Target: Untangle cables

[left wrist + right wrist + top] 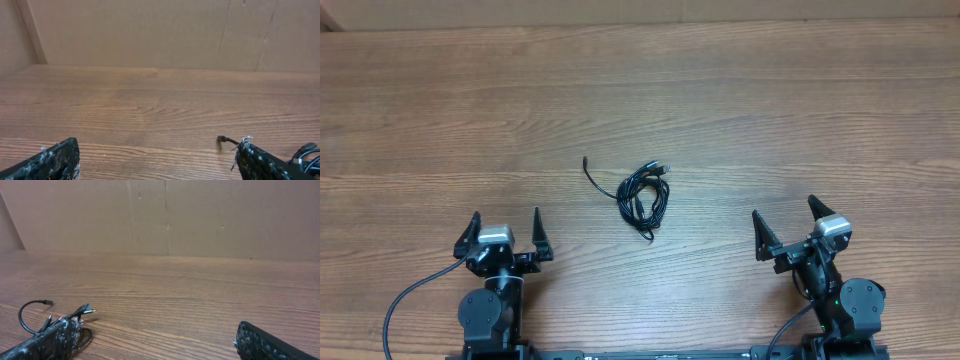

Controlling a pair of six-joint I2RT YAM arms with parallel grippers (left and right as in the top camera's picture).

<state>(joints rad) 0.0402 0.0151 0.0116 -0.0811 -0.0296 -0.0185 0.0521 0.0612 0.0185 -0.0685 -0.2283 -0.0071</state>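
Note:
The cables [642, 195] lie bunched in loose loops on the wooden table near its middle, with one loose end [586, 162] curling off to the upper left. My left gripper [506, 235] is open and empty, below and left of the bundle. My right gripper [787, 228] is open and empty, below and right of it. In the left wrist view a plug end [221, 140] shows just past my right finger, with more cord [306, 152] at the right edge. In the right wrist view the cables [55, 316] lie at the lower left, partly behind my left finger.
A brown cardboard wall [165, 30] stands along the far side of the wooden table [770, 120]. Thicker black arm cables [405, 300] run by the arm bases at the near edge.

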